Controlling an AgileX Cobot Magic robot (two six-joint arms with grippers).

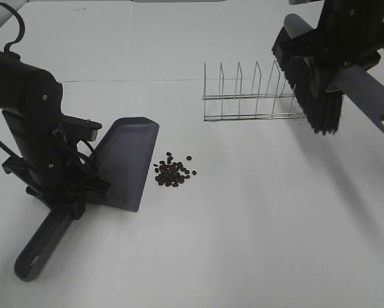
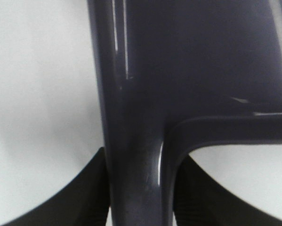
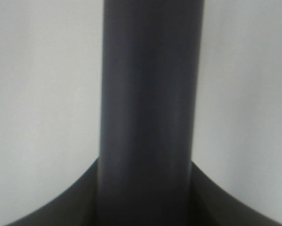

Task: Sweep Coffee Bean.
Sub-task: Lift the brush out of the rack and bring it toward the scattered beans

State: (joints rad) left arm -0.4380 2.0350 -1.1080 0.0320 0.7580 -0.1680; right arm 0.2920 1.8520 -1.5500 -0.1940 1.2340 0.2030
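Nearest to us, the left gripper (image 1: 62,189) pinches the handle of the dustpan (image 1: 131,160), which rests on the white table (image 1: 256,244). We see the beans (image 1: 172,171) in one small heap on the table, just beside the dustpan's open lip. Farther back stands a wire rack (image 1: 249,96). Near its right end, the right gripper (image 1: 336,48) is clamped on the brush (image 1: 320,96), with the bristles pointing down.
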